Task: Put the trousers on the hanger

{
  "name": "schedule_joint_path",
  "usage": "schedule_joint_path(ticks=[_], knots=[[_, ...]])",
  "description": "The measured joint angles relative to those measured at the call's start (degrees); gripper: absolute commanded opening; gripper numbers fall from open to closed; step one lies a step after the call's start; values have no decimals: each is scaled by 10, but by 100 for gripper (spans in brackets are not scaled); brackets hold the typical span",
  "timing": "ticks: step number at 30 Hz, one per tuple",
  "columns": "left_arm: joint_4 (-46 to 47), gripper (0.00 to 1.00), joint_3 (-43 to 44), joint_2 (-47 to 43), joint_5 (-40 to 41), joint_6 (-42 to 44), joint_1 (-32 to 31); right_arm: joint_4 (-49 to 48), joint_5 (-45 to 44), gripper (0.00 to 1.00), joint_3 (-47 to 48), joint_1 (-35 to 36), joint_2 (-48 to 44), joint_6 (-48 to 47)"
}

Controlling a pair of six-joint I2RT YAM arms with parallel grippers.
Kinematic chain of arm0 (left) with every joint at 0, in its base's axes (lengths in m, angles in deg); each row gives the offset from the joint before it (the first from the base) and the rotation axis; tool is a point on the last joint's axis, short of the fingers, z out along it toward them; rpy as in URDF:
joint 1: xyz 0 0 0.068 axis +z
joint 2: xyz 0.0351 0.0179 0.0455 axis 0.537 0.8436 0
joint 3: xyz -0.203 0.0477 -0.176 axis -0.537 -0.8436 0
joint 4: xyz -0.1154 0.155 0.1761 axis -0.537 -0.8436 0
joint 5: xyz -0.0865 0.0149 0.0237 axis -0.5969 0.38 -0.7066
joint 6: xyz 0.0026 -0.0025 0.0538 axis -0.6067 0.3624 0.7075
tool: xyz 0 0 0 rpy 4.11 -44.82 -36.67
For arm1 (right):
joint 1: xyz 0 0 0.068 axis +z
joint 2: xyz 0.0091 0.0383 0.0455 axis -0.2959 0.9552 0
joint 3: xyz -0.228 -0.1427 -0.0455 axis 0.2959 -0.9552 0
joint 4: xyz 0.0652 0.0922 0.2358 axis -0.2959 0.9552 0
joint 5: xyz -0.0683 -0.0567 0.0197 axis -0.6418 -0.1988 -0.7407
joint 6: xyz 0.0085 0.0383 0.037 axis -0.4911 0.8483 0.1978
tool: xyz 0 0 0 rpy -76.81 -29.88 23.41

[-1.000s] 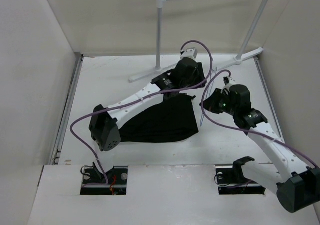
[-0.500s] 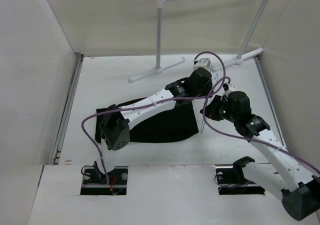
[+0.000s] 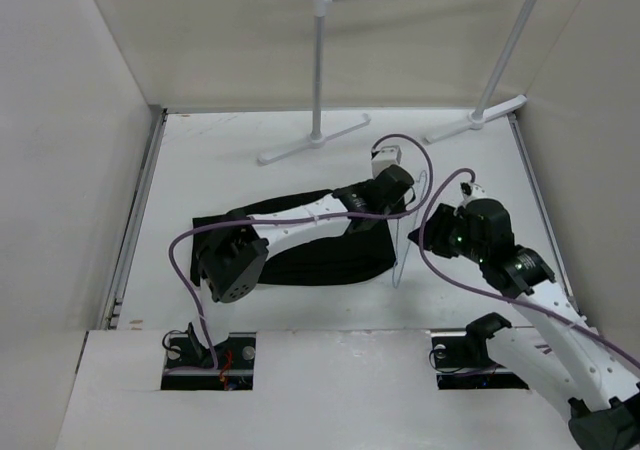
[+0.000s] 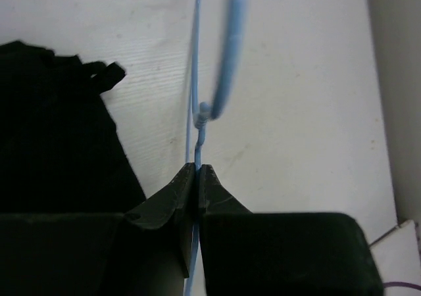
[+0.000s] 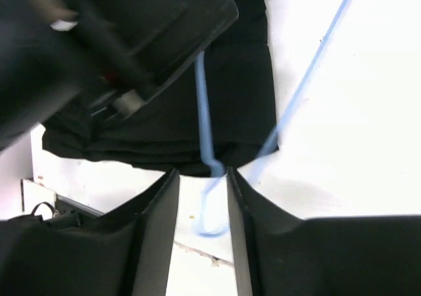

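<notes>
Just off the trousers [image 4: 52, 131], left gripper [image 4: 197, 177] clamps the hanger [image 4: 227, 59]; right gripper [image 5: 201, 174] parted around its hook [image 5: 212, 230]

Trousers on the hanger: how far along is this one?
Done: the hanger is gripped, the left gripper shut on its wire. In hand: the right gripper stands open around the hook, not clamping it. To do: the trousers lie folded on the table, none of the cloth over the hanger's bar, so draping them remains.
</notes>
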Motion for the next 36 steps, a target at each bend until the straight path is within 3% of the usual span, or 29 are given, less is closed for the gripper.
schedule_joint_path(ticks=[2,3,6,9,14,18,21,28,36], knots=[[18,0,-33,-3,7,-17,1,17,-3,47,0,-2,-20,2],[29,0,-50,-7,10,-26,1,27,-4,42,0,-5,-29,2],[61,0,-88,-23,20,-44,-2,41,-3,14,-1,-29,-38,-1],[95,0,-117,-44,37,-59,-9,28,-3,8,-3,-62,-14,4],[134,0,-156,-71,84,-73,-24,-88,6,21,-29,-76,109,23],[160,0,-197,-74,102,-89,-24,-189,27,40,-46,-77,217,37],[167,0,-233,-74,107,-102,-17,-270,39,47,-47,-78,292,47],[176,0,-256,-74,113,-121,-6,-395,61,52,-47,-79,427,65],[185,0,-263,-74,119,-129,-4,-457,81,54,-46,-72,477,72]])
